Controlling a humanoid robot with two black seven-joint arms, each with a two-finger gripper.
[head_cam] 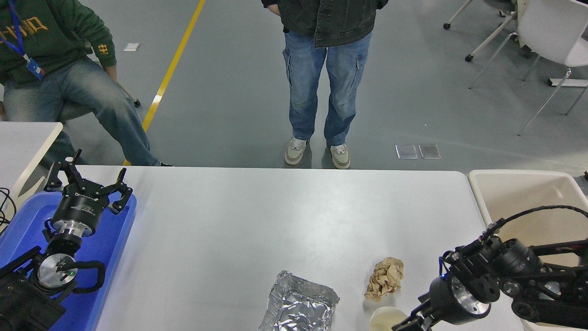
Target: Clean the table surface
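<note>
The right end effector is hanging low at the near edge, right by the paper cup; its tips are running off the bottom of view, so can't tell whether it's wide or narrow, or whether it's touching the cup. The left end effector is sitting parked w/ fingers spread wide, above the blue tray at the left.

The table surface is filling the middle of the scene, mostly bare. Three bits of litter are clustering at its near edge: a crumpled foil tray, a crumpled brown paper ball just right of it, and the cup in front of the ball.

To do this step well, IMO: come at the cup from the side w/ fingers straddling the rim or wall, squeeze gently since thin paper probably buckles, and lift straight up before swinging toward the beige bin at the right end. Avoid nudging the paper ball, which is sitting close by.

Around the room: grey floor w/ a yellow line, a person in jeans standing at the far side, another person seated at far left, a smaller white table by them, and a white chair at top right.
</note>
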